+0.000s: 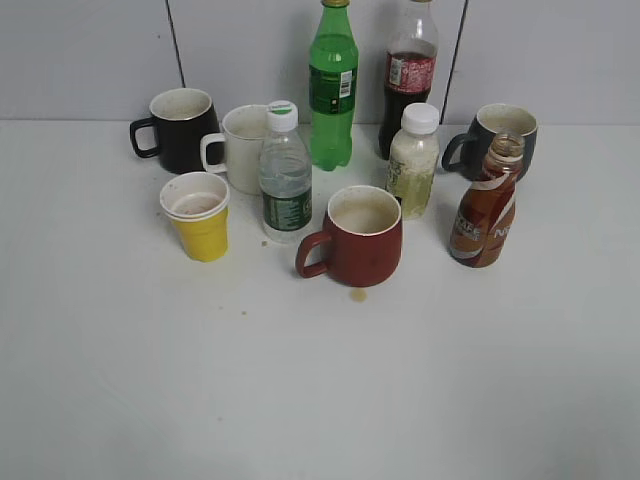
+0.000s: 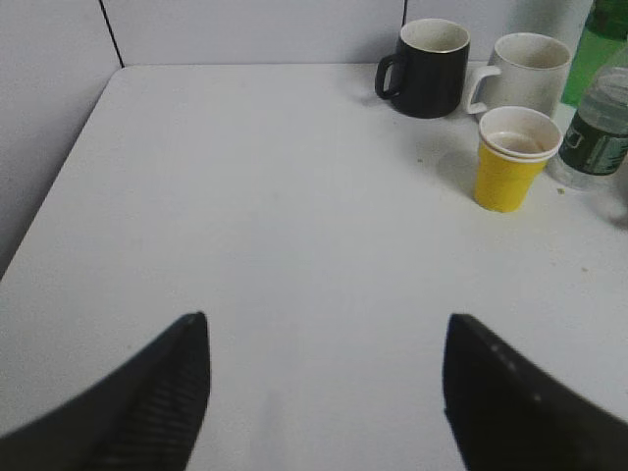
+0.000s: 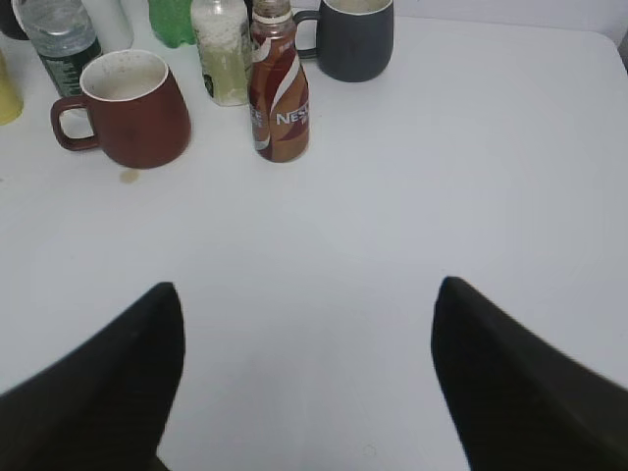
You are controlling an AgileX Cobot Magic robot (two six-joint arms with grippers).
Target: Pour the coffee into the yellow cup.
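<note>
The coffee bottle (image 1: 485, 215) stands upright at the right of the table, uncapped, with a brown-red label; it also shows in the right wrist view (image 3: 279, 93). The yellow cup (image 1: 199, 220) stands at the left, white inside; it also shows in the left wrist view (image 2: 511, 162). My left gripper (image 2: 324, 329) is open and empty over bare table, well short of the cup. My right gripper (image 3: 306, 294) is open and empty, short of the coffee bottle. Neither gripper shows in the exterior view.
A red mug (image 1: 355, 238) stands mid-table with a small brown spill (image 1: 358, 295) in front. Behind are a water bottle (image 1: 285, 180), white mug (image 1: 243, 148), black mug (image 1: 180, 128), green bottle (image 1: 332, 90), cola bottle (image 1: 408, 80), white-capped bottle (image 1: 414, 160) and dark mug (image 1: 500, 135).
</note>
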